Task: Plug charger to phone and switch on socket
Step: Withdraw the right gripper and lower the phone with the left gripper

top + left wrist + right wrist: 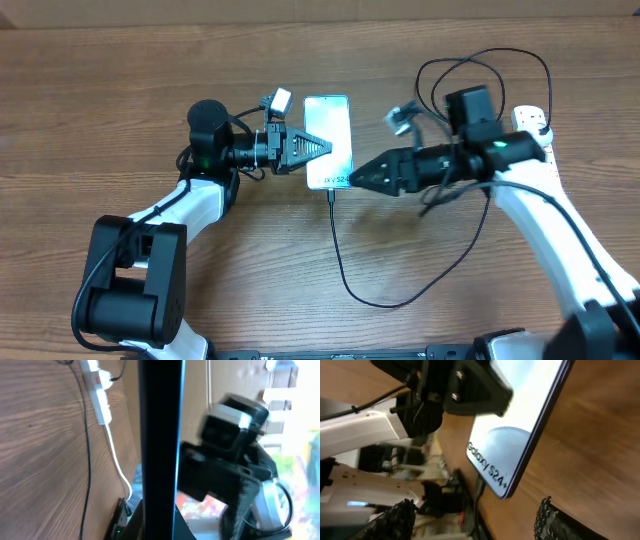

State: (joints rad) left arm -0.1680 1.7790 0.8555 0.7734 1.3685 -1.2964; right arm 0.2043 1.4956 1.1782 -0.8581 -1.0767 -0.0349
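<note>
The phone [328, 135] is held above mid-table with its light screen up. My left gripper [305, 146] is shut on its left side; in the left wrist view the phone [160, 435] shows edge-on as a dark bar between the jaws. The black charger cable [340, 262] meets the phone's near short edge, loops right and rises toward the white socket [533, 119], which my right arm partly hides. My right gripper [362, 179] is open and empty beside the phone's near right corner. The right wrist view shows the "Galaxy" text on the phone [512, 445] and the cable [479, 486] at its edge.
The socket [101, 391] with red markings, its thick white cord [117, 462] and the thin black cable [86, 450] show at the left of the left wrist view. Loose black cable loops [480, 62] lie behind my right arm. The table is brown wood.
</note>
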